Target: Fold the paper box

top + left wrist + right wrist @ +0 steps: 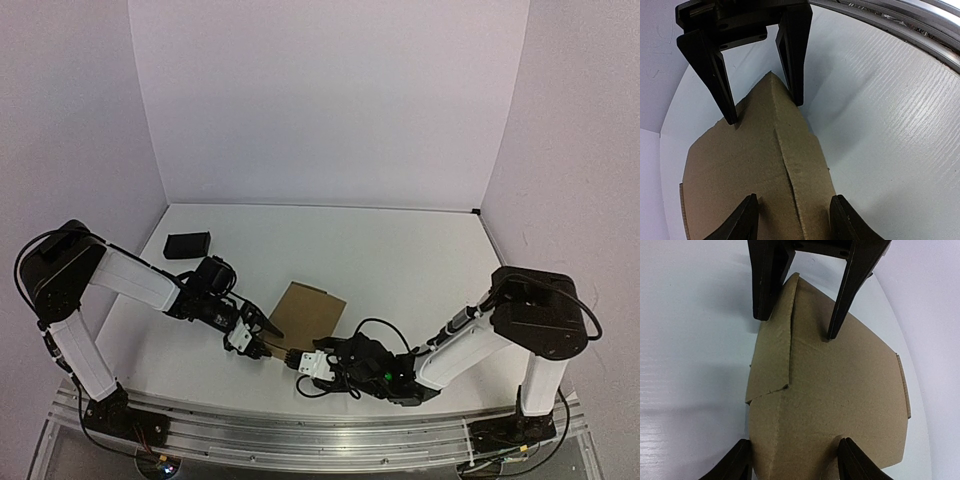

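Box [308, 312] was part-folded at best, I reckoned: one crease raised, most walls left to do. Its ridge sat betw. the fingers of my left gripper [795, 200] & right gripper [795, 441]; couldn't tell if either gripped.

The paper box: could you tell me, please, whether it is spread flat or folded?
Partly folded: the paper box bends along a raised crease in both wrist views, not yet a closed box.
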`<state>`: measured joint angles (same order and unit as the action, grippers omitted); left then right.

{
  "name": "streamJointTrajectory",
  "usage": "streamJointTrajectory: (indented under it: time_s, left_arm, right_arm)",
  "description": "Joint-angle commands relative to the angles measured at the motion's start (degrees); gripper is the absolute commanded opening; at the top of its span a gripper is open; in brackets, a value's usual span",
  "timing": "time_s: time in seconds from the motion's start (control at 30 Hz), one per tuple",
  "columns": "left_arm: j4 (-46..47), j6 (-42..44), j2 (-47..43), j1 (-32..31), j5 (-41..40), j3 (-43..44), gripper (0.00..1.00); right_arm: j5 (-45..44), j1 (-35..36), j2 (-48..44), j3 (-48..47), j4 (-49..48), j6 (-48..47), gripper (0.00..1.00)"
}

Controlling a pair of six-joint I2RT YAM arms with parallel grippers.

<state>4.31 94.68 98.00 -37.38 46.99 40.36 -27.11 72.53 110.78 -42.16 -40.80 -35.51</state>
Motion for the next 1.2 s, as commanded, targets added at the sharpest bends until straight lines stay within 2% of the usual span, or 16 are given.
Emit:
streamJointTrajectory:
  time_s: [0.0,0.1,0.7,0.87,1.07,1.17]
  left_arm:
    - [-5.3,0.9,-0.6,-0.1,0.4,-0.5,0.49]
    - [-5.4,0.9,-0.7,-0.1,0.5,-0.5,0.49]
    - [-4.5,-0.4,-0.7,-0.1,1.2,-0.7,0.5]
    - [-5.4,0.3,-0.9,0.0,0.6,-0.8,0.49]
    - [-7.8,3.1,-1.2,0.4,-0.1,-1.0,0.49]
    - [-9.3,5.6,-1.2,0.5,-0.3,-1.1,0.49]
  right_arm:
    - [-1.1,-0.2,1.4,-1.8,-3.8,-0.4,0.53]
    - [-1.7,-0.4,1.7,-1.9,-4.2,0.3,0.48]
    - [-1.0,-0.4,6.5,-6.6,-8.4,6.9,0.53]
    - [0.5,-0.1,2.7,-5.5,-8.4,9.3,0.63]
    - [6.4,-0.1,-12.0,4.5,-6.2,16.7,0.93]
    - [12.0,-0.1,-20.7,8.1,-2.2,19.6,0.98]
